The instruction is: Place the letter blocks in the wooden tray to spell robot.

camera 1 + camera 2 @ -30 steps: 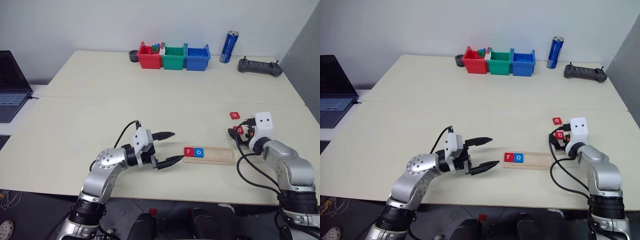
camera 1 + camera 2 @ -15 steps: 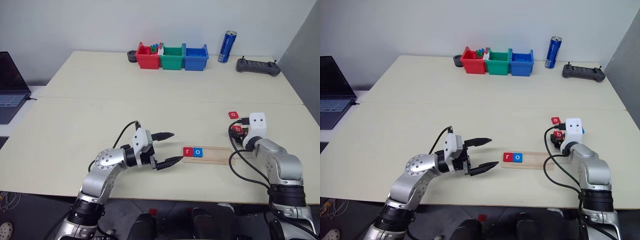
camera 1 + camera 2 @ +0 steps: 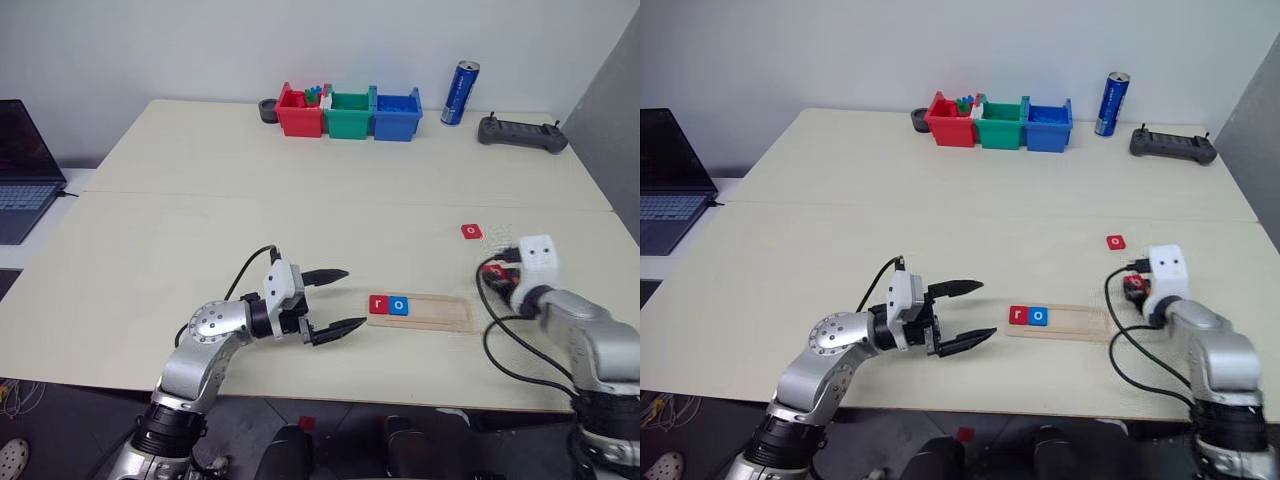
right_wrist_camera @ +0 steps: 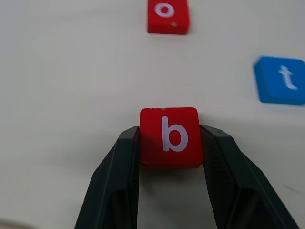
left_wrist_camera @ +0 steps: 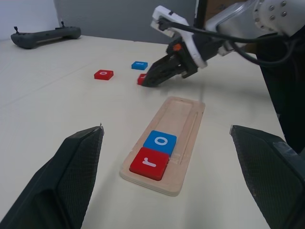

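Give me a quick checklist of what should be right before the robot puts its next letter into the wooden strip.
1. Right gripper shut on the red b block: ok.
2. Wooden tray already holds red r, then blue o: ok.
3. Groove past the blue o free for b: ok.
4. Left gripper open, beside the tray, not touching it: ok.
5. Second red o and blue t waiting on the table: ok.
6. b block lifted off the table: cannot tell.
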Motion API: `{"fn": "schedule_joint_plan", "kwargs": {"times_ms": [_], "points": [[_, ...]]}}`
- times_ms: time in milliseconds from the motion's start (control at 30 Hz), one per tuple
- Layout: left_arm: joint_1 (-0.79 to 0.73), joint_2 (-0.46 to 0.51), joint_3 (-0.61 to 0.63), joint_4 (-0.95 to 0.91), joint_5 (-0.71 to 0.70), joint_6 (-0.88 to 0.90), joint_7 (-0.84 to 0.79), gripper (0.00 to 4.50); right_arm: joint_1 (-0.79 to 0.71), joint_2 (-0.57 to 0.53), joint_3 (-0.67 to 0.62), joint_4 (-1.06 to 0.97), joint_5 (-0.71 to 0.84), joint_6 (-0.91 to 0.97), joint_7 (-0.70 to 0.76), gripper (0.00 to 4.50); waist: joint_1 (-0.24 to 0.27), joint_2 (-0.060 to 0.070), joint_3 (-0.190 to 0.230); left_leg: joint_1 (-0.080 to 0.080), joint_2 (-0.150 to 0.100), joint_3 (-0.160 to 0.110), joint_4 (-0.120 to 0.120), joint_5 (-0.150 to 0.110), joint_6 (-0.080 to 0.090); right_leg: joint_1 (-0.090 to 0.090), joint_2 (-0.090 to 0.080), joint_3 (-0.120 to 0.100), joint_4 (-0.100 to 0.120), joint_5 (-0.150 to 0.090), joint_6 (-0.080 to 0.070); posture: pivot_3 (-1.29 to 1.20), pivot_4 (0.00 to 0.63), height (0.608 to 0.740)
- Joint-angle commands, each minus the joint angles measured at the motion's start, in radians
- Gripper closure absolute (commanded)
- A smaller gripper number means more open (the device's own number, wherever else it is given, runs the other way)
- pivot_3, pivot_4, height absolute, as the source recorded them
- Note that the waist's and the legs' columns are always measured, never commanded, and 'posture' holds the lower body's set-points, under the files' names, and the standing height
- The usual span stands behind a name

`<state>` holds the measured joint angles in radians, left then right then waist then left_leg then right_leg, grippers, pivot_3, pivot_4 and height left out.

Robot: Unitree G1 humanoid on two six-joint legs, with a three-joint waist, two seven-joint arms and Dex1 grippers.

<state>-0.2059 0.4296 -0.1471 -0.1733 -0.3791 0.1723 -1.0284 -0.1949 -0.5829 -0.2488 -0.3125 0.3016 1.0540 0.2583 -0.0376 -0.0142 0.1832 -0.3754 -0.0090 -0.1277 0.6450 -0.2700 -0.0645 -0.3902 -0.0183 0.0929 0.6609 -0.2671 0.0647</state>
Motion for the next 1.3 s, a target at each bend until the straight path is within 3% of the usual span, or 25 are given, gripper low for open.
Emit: {"fn": "schedule_joint_plan", "kwargs": {"times_ms": [33,167,333,700,1000,1167,1300], "points": [[-0.007,0.006,-0.006,-0.035,-0.022,-0.009,-0.021,0.00,0.040,-0.043,-0.105,-0.136,0.056,0.108,0.037,3.03,0.001,0.000,0.000,0.000,0.000,0.000,0.000,0.000,0.000,0.000,0.000,0.000,0.000,0.000,0.000,0.00,0.150,0.740],[0.000,0.010,-0.010,-0.042,-0.030,-0.005,-0.037,0.00,0.098,-0.028,-0.181,-0.266,0.083,0.248,0.021,3.03,-0.003,0.000,0.000,0.001,0.001,0.001,0.000,0.000,0.000,0.000,0.001,0.001,0.000,0.000,0.000,0.00,0.150,0.740],[0.001,0.010,-0.010,-0.029,-0.031,-0.010,-0.049,0.00,0.123,0.089,-0.195,-0.379,0.084,0.370,-0.031,3.03,-0.004,0.000,0.000,0.001,0.001,0.001,0.000,0.000,0.000,0.000,0.002,0.001,0.000,-0.001,0.000,0.00,0.150,0.740],[-0.015,0.008,-0.001,0.003,-0.021,-0.024,-0.059,0.00,0.174,0.216,-0.141,-0.446,0.044,0.404,-0.098,3.03,-0.003,0.000,0.000,0.000,0.001,0.000,0.000,0.000,0.000,0.000,0.001,0.000,-0.001,-0.002,0.003,0.00,0.150,0.740],[-0.011,0.012,-0.004,-0.007,-0.022,-0.020,-0.057,0.00,0.180,0.208,-0.152,-0.452,0.026,0.388,-0.082,0.03,-0.002,0.000,0.000,0.000,0.001,0.000,0.000,0.000,0.000,0.000,0.001,0.000,-0.002,-0.002,0.003,0.00,0.150,0.740],[-0.012,0.015,-0.003,-0.002,-0.023,-0.020,-0.061,0.00,0.119,0.156,-0.165,-0.457,0.017,0.374,-0.078,0.03,-0.004,0.000,0.000,0.000,0.001,0.001,0.000,0.000,0.000,0.000,0.001,0.000,-0.002,-0.002,0.003,0.00,0.150,0.740],[-0.019,0.015,-0.005,0.002,-0.023,-0.020,-0.065,0.00,0.027,0.028,-0.157,-0.388,0.043,0.294,0.004,0.03,-0.005,0.001,0.000,0.000,0.001,0.001,0.000,0.000,0.000,0.000,0.001,0.000,-0.002,-0.003,0.004,0.00,0.150,0.740]]}}
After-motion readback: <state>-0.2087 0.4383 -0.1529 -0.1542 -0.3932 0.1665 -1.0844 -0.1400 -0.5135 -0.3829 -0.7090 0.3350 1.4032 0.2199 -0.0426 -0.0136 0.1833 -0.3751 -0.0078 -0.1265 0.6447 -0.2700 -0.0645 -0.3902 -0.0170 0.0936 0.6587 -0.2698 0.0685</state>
